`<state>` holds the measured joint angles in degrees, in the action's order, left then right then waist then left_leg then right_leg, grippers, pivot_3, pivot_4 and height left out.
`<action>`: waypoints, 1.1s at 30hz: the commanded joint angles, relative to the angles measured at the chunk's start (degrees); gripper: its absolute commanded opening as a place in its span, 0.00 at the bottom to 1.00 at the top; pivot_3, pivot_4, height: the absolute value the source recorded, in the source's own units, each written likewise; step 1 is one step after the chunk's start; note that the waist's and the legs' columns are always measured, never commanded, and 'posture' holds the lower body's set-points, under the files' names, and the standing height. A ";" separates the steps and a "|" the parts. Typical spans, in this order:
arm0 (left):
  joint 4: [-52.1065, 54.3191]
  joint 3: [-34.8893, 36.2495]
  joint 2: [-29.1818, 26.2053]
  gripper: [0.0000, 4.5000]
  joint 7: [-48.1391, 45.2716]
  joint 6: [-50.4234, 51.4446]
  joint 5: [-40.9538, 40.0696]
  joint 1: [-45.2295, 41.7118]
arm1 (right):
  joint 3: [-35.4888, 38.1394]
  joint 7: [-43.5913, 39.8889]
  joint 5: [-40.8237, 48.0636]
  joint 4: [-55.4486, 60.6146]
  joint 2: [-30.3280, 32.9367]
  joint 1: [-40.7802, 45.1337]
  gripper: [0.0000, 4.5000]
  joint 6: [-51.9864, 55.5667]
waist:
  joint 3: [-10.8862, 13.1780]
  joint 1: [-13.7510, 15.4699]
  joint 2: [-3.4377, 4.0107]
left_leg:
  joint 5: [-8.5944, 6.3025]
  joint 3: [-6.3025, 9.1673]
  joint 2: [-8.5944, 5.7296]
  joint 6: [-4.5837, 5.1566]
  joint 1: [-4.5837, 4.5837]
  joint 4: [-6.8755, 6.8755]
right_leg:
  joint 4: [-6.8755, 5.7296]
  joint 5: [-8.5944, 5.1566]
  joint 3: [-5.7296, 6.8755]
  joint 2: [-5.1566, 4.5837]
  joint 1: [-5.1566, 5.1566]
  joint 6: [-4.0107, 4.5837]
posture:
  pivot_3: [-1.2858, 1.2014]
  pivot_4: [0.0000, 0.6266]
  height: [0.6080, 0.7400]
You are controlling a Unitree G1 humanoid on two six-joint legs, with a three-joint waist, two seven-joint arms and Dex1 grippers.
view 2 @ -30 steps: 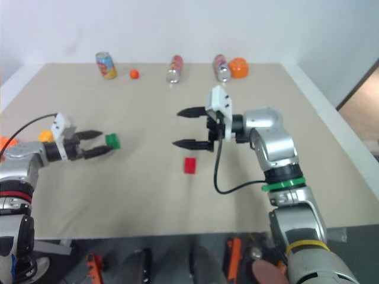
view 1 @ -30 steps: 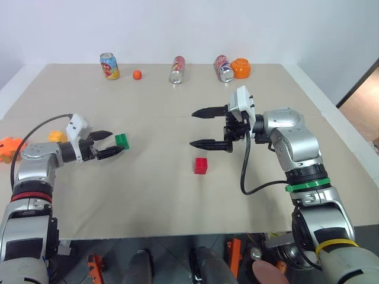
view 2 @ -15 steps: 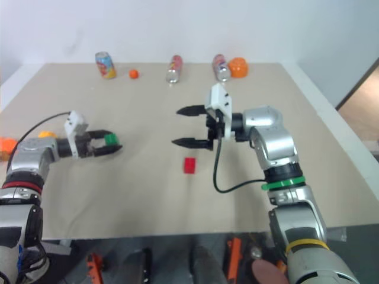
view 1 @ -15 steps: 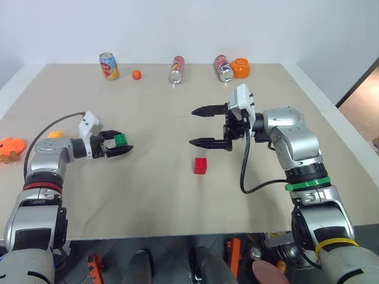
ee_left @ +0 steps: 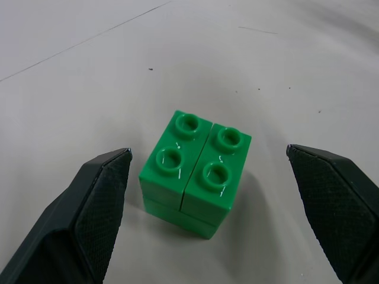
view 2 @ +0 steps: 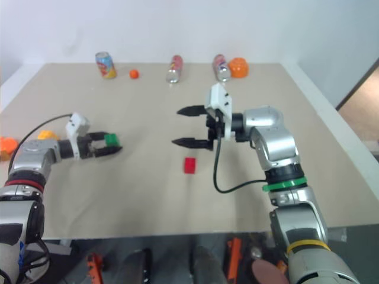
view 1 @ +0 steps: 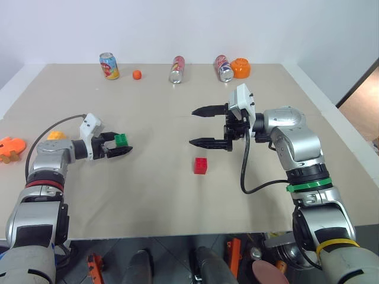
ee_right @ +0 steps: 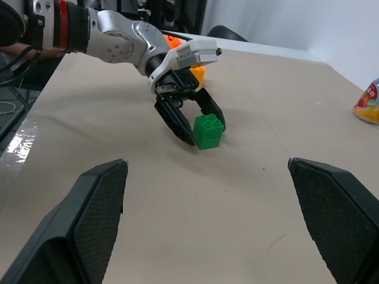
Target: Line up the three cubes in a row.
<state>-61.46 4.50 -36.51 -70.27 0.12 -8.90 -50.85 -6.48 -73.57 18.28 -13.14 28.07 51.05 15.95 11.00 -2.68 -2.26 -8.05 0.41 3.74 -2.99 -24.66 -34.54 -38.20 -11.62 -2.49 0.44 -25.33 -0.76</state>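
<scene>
The green cube (view 1: pixel 121 140) rests on the table at the left, and my left gripper (view 1: pixel 121 144) stands open around it, one finger on each side with gaps. In the left wrist view the green cube (ee_left: pixel 195 174) sits between the fingers (ee_left: pixel 98 207), untouched. The red cube (view 1: pixel 201 165) lies near the table's middle. My right gripper (view 1: pixel 192 126) hovers open and empty just behind the red cube, pointing left. The yellow-orange cube (view 1: pixel 56 135) sits behind my left forearm, partly hidden.
Three soda cans (view 1: pixel 109 65), (view 1: pixel 177 70), (view 1: pixel 224 68) stand or lie along the far edge, with a small orange ball (view 1: pixel 137 74) and an orange round toy (view 1: pixel 241 67). An orange flat toy (view 1: pixel 10 148) lies at the far left edge.
My left gripper slid forward toward the middle, so the green cube now sits between its fingers instead of at their tips. The right gripper and the red cube stayed put.
</scene>
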 commanded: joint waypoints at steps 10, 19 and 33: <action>0.52 0.08 0.10 0.91 0.04 -0.78 1.07 0.99 | 0.62 -0.04 0.75 1.50 0.24 0.91 1.00 -0.34 | 0.00 0.01 0.00 | 0.00 0.00 0.00 0.00 0.00 0.00 | 0.00 0.00 0.00 0.00 0.00 0.00 | 0.52 0.24 1.00; 0.64 0.03 -0.08 0.29 -0.56 -0.71 1.18 1.08 | 0.59 0.11 0.62 1.40 0.20 0.98 1.00 -0.37 | 0.00 0.01 0.00 | 0.00 0.00 0.00 0.00 0.00 0.00 | 0.00 0.00 0.00 0.00 0.00 0.00 | 0.52 0.24 1.00; 30.76 -3.95 1.43 0.29 -12.00 -0.43 -4.26 13.36 | 1.85 -2.60 5.10 9.43 3.39 -1.92 1.00 4.82 | 0.00 0.04 0.01 | -0.01 -0.01 0.00 -0.01 -0.03 0.01 | 0.00 -0.01 -0.05 -0.04 0.00 -0.01 | 0.52 0.24 1.00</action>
<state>-37.03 1.48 -34.65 -79.69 -0.68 -11.32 -38.72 -6.39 -74.80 20.85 -8.09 29.66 49.39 19.30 11.00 -2.64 -2.25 -8.06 0.38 3.73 -3.02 -24.69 -34.53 -38.20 -11.65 -2.56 0.39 -25.33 -0.77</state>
